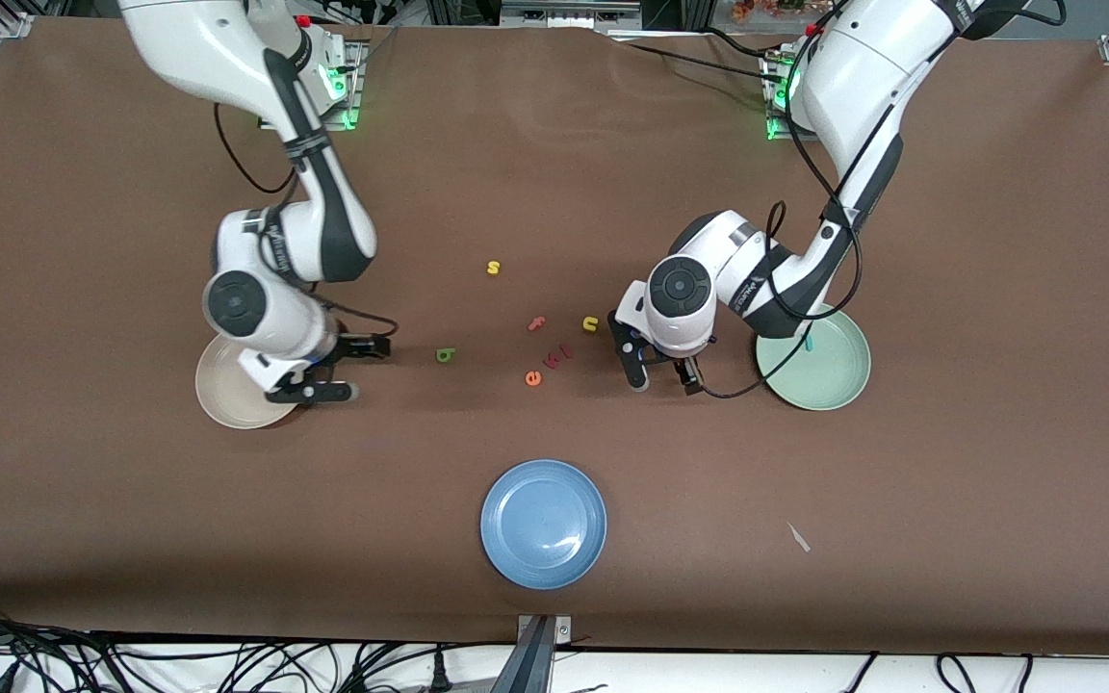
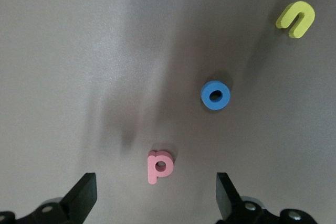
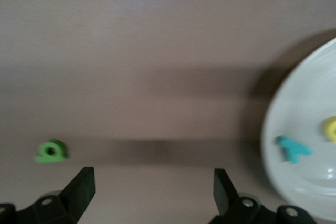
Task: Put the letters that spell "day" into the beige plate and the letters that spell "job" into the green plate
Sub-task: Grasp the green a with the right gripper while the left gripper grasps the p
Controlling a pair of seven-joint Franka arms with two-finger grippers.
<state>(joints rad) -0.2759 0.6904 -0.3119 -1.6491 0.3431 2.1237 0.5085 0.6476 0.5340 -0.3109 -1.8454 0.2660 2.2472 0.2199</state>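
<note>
My left gripper [image 1: 662, 382] hangs open over the table beside the green plate [image 1: 829, 371], where a teal letter [image 1: 808, 339] peeks out by the arm. A salmon looped letter [image 2: 159, 166] lies just ahead of its open jaws [image 2: 155, 187], with the blue o [image 2: 215, 95] a little past it. My right gripper [image 1: 357, 369] is open and empty [image 3: 152, 182] next to the beige plate [image 1: 227, 399]. The teal y [image 3: 293, 149] and a yellow letter [image 3: 331, 128] lie in that plate [image 3: 299, 98]. The green looped letter [image 1: 445, 355] sits on the table [image 3: 51, 151].
Mid-table lie a yellow s [image 1: 493, 268], a red f [image 1: 536, 323], a yellow u [image 1: 590, 324], an orange e [image 1: 533, 378] and another small red letter [image 1: 562, 354]. A blue plate [image 1: 543, 523] stands nearer the front camera, with a paper scrap [image 1: 798, 537] toward the left arm's end.
</note>
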